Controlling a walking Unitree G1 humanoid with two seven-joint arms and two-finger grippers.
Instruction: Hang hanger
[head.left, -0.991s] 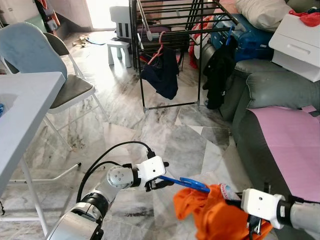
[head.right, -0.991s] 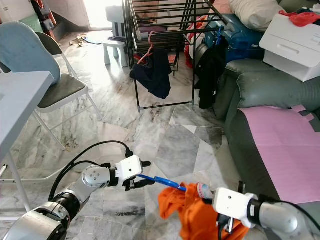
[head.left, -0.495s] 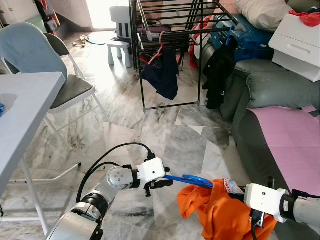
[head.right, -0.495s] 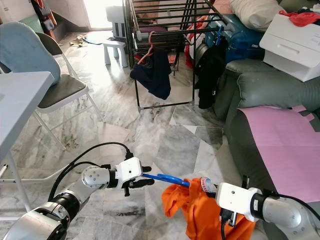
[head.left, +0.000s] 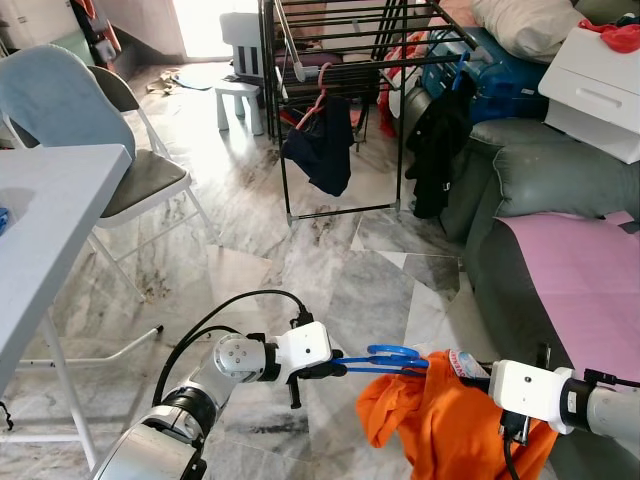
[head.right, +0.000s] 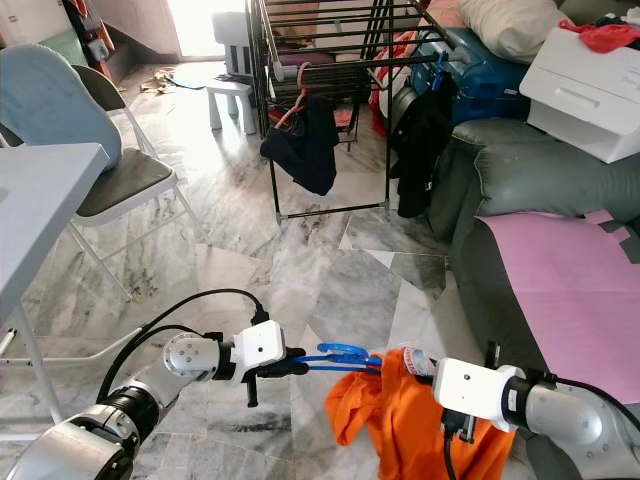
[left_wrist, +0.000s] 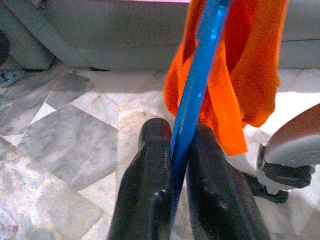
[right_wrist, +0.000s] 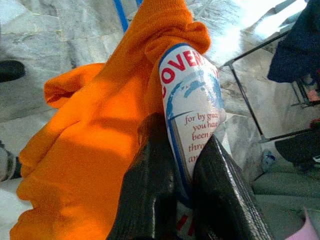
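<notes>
Gripping a blue hanger (head.left: 385, 358) low over the marble floor (head.left: 300, 250), the left gripper (left_wrist: 176, 150) pinches its bar between both black fingers. At three o'clock from it, the right gripper (right_wrist: 181, 165) is clamped on the printed patch of an orange shirt (head.left: 440, 425) draped on the hanger. Toward twelve o'clock stands a black drying rack (head.left: 340, 60), a dark garment (head.left: 322, 150) hanging from it.

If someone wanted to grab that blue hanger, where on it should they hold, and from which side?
Probably the bare blue bar of the blue hanger, from the robot's left. The orange shirt covers the other end, and the left gripper already pinches that thin, flat bar between its fingers.
</notes>
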